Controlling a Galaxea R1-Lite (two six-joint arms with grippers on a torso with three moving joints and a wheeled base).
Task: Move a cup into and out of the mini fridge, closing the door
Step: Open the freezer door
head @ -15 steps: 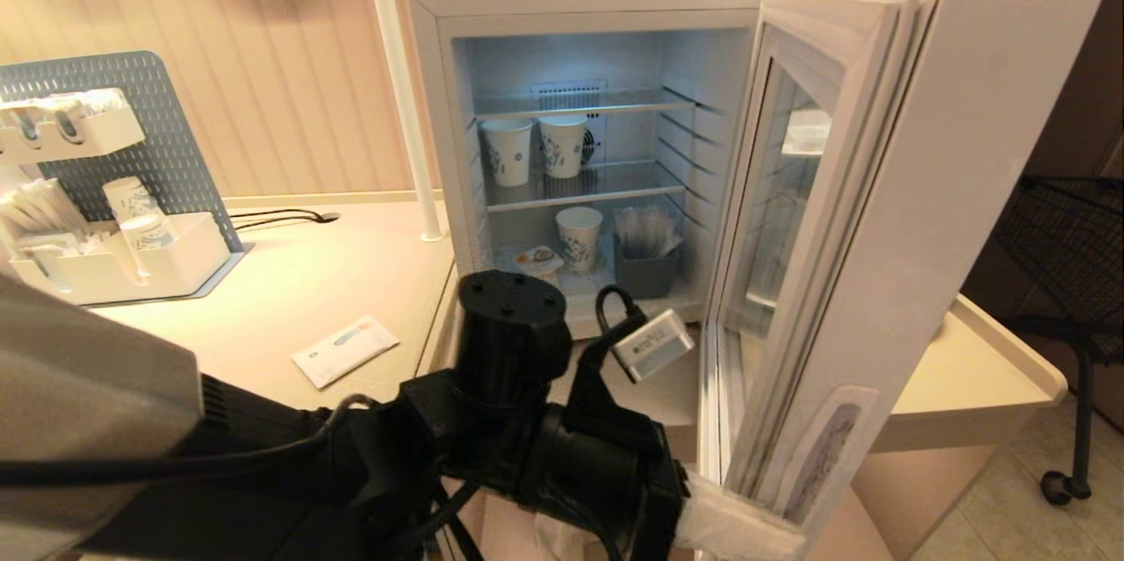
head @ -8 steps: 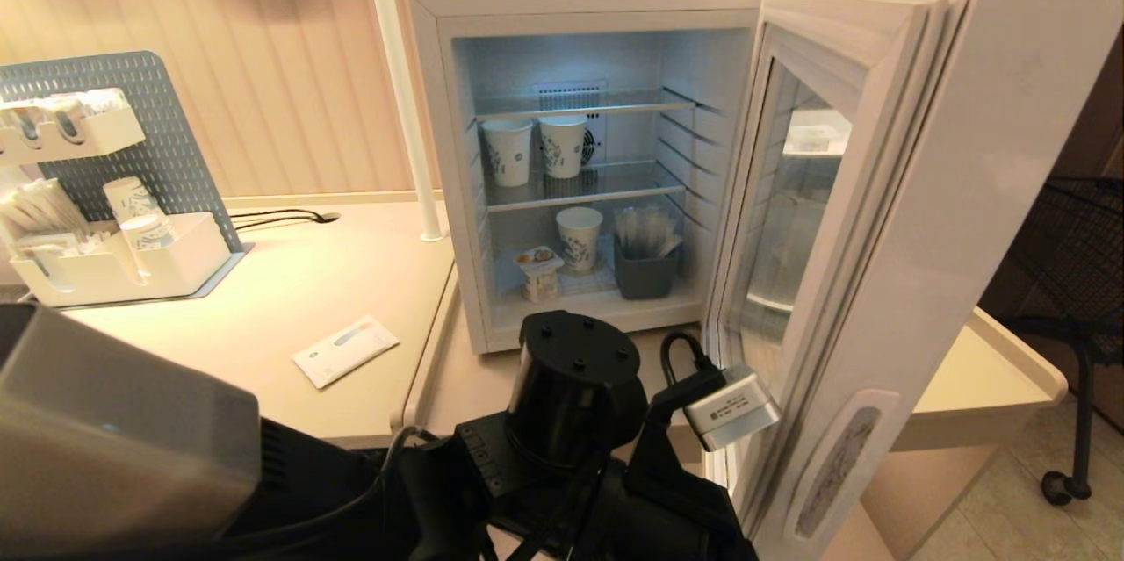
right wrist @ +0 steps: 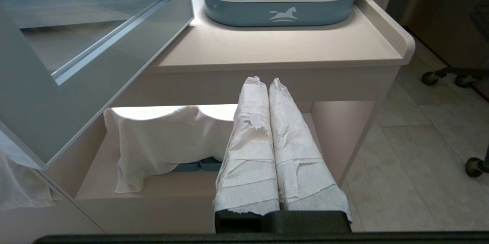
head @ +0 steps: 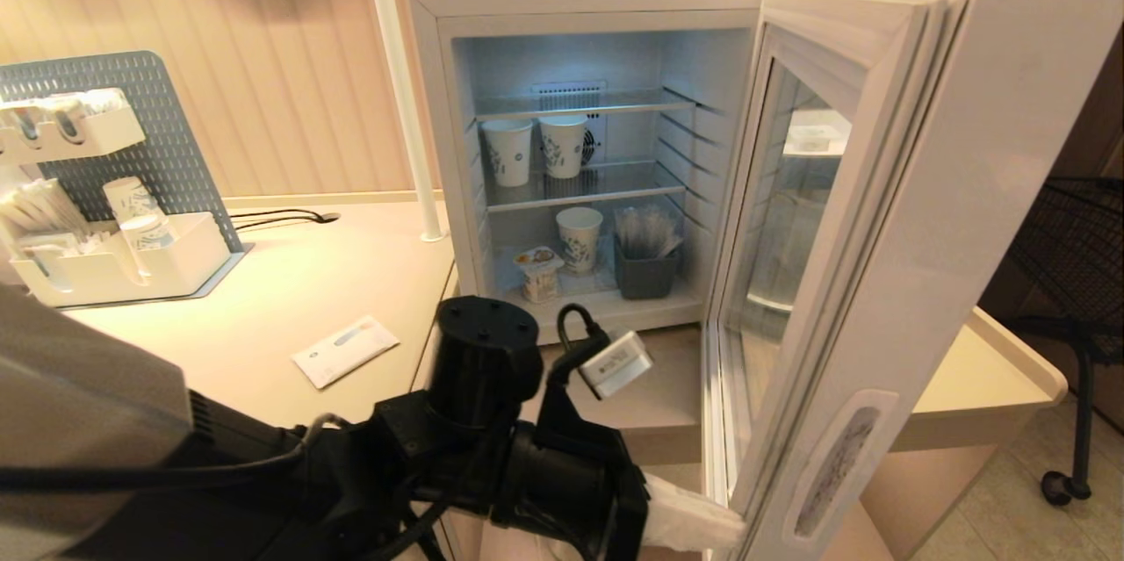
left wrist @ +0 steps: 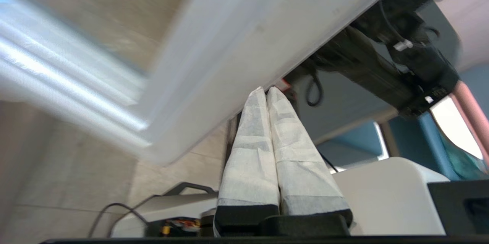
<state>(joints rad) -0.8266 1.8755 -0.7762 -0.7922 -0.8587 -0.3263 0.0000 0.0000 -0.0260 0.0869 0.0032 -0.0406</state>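
The mini fridge (head: 580, 3) stands open on the counter. Its door (head: 887, 219) is swung out to the right. The cup (head: 538, 267), small with a white and orange lid, sits on the fridge floor at the left. My left gripper (head: 736, 531) is low in front of the fridge. It is shut and empty, and its white-wrapped fingertips (left wrist: 263, 95) rest against the lower edge of the door (left wrist: 237, 41). My right gripper (right wrist: 263, 82) is shut and empty. It hangs before the counter's lower shelf, beside the door (right wrist: 95, 49).
Two paper cups (head: 509, 153) stand on the middle shelf and one (head: 579, 238) stands below, next to a grey bin (head: 645, 273). A white packet (head: 344, 350) and a pegboard organiser (head: 114, 192) are on the counter at the left. A blue-grey tray (right wrist: 279, 13) sits on the counter, a cloth (right wrist: 164, 141) lies below it, and a black wire cart (head: 1071, 280) is at the right.
The left arm swung right and down, then came back left. Its fingertips are again at the door's lower edge. The door stands slightly wider than one second ago.
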